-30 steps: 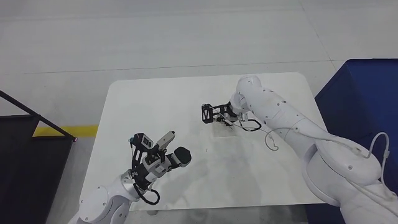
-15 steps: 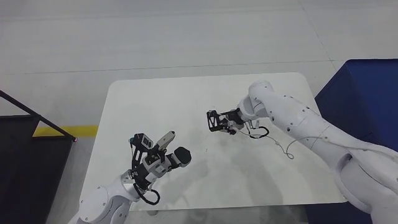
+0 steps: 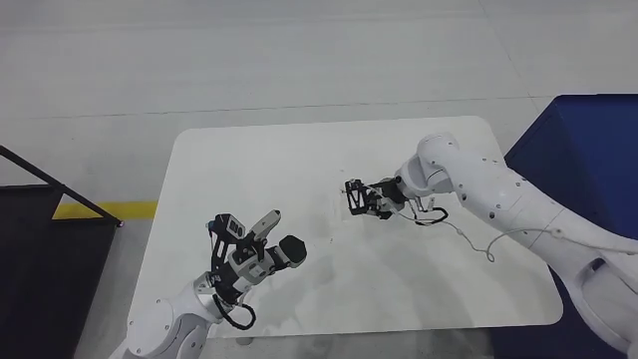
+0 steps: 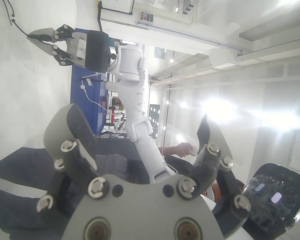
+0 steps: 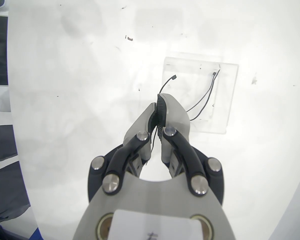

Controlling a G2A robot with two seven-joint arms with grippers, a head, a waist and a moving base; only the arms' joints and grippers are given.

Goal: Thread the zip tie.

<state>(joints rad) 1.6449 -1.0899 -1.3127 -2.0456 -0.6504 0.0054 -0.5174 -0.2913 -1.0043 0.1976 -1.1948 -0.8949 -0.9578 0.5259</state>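
Observation:
My right gripper (image 5: 157, 101) is shut on a thin black zip tie (image 5: 167, 83); the tie's head end sticks out past the fingertips and its tail runs back between the fingers. In the top view this gripper (image 3: 351, 197) hovers over the middle of the white table (image 3: 259, 160). A flat clear tray (image 5: 226, 93) lies on the table beyond it, with two more black zip ties (image 5: 207, 96) inside. My left gripper (image 3: 247, 227) is open and holds nothing near the table's front left, its fingers (image 4: 75, 126) pointing up toward the right gripper (image 4: 32, 37).
A dark blue cabinet (image 3: 588, 150) stands off the table's right edge. A black frame (image 3: 40, 259) sits off the left edge. A few small dark specks (image 5: 129, 38) mark the tabletop.
My right arm has drawn back toward the front right, carrying the shut gripper and zip tie a little nearer the table's centre. The left arm has not moved.

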